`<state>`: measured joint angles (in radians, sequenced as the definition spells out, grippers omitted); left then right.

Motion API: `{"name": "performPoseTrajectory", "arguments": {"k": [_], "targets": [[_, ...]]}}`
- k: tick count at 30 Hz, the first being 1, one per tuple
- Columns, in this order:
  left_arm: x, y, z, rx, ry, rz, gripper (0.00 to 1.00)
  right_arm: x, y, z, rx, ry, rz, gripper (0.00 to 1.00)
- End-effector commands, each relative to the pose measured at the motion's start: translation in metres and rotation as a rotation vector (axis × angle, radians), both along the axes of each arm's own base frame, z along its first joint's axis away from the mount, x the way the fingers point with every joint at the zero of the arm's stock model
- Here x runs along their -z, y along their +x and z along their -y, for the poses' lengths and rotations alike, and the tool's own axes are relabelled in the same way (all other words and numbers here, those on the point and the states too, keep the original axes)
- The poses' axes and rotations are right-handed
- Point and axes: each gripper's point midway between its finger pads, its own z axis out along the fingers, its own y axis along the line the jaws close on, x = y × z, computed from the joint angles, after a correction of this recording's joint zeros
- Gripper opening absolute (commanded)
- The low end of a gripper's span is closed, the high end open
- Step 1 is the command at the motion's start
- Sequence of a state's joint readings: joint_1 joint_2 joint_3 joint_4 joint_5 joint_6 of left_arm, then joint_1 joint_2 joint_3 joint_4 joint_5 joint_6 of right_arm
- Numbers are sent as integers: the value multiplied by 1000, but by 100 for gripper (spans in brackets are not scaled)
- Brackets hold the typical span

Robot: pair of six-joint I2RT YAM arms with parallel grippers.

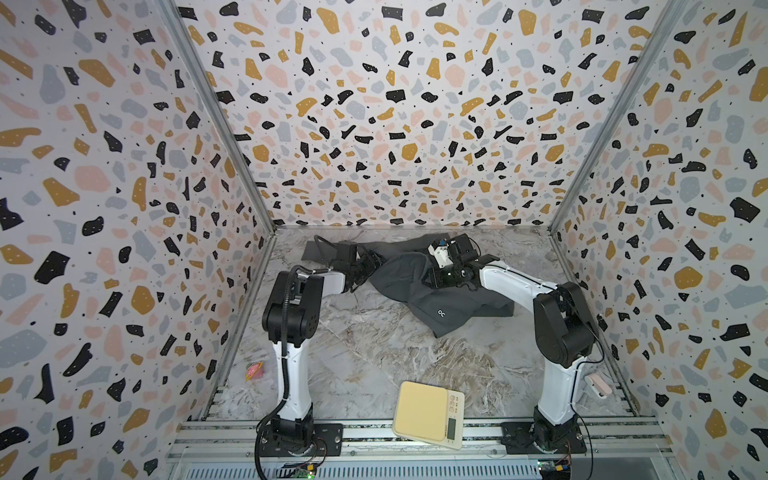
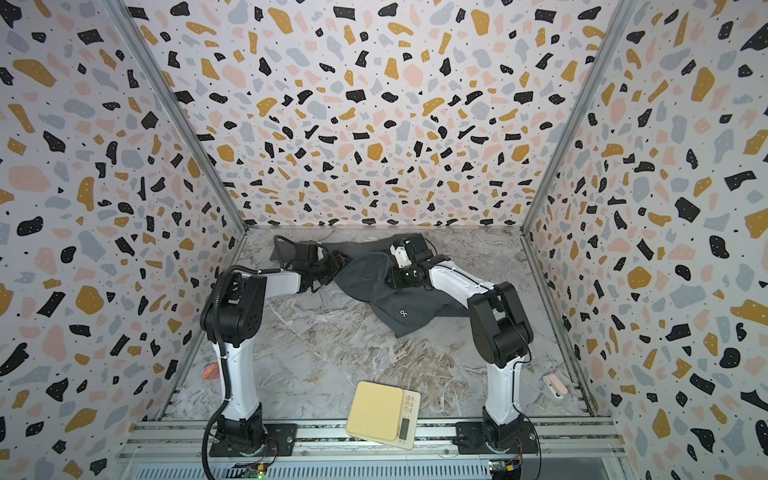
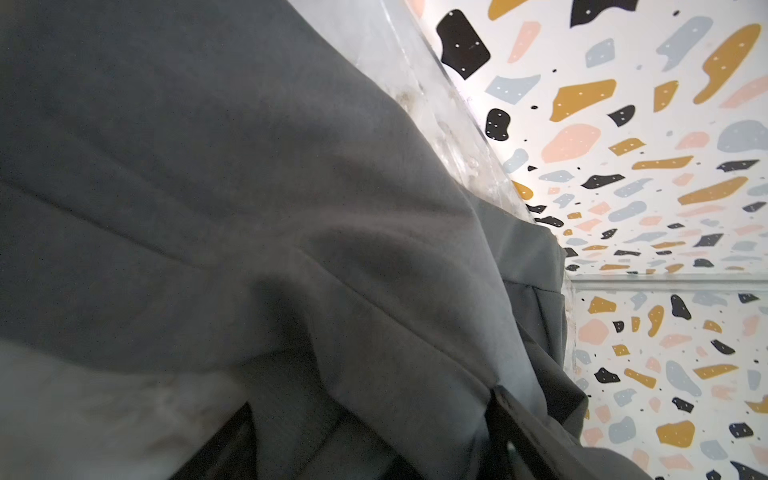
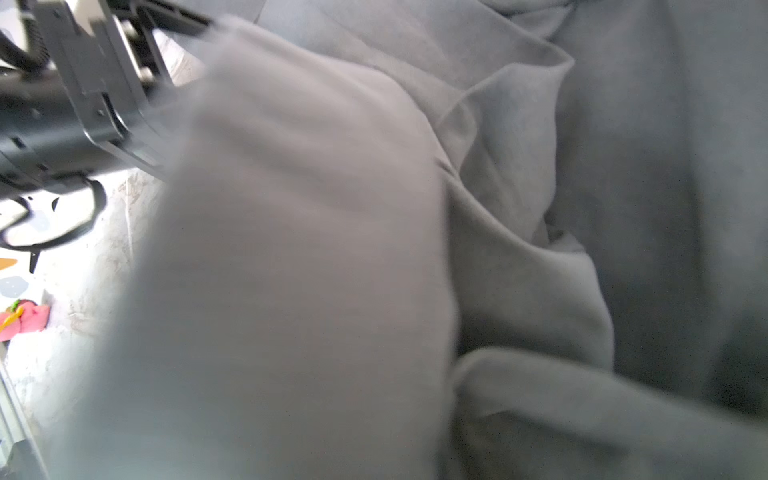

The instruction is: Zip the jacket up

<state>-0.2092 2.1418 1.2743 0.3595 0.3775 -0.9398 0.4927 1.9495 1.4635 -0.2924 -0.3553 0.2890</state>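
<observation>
We see the dark grey jacket (image 1: 399,282) lying crumpled at the far end of the marble tabletop (image 1: 374,357), close to the back wall, with one flap spread toward the middle and its small white logo (image 1: 441,313) facing up. In both top views the two arms reach in from the near edge and meet at the garment. The left gripper (image 1: 372,262) is down on the jacket's left side, and the right gripper (image 1: 436,277) is pressed into the folds near its middle. In the left wrist view, grey cloth (image 3: 249,208) fills most of the picture, so we cannot tell how those jaws stand. The right wrist view is blurred and filled with folds of fabric (image 4: 540,291), so we cannot tell that gripper's jaws either. Nearer to us a cream kitchen scale (image 1: 428,415) sits at the front edge between the arm bases, well apart from the jacket. A small pink toy (image 1: 254,371) lies by the left wall.
</observation>
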Motion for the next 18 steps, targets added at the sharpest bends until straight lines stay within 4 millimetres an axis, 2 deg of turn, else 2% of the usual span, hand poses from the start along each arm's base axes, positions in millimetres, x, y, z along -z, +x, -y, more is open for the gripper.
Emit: {"name": "performPoseTrajectory", "arguments": {"k": [1,2,4,6,7,14,18], "targets": [[-54,10,32,103,-202,164,64,-50,13,-10,-26,49,106,7],[-67,10,33,120,-230,198,55,-58,15,-6,-21,28,125,0],[-101,7,33,147,-273,287,37,-78,17,0,-16,-5,169,0],[-139,2,32,174,-264,371,2,-107,15,12,2,-35,235,0],[-154,-2,31,180,-239,400,0,-121,13,17,12,-47,265,0],[-275,-44,7,149,-42,618,0,-251,-19,74,141,-80,576,0],[-342,-79,-9,104,16,730,0,-334,-53,117,268,-55,785,0]]}}
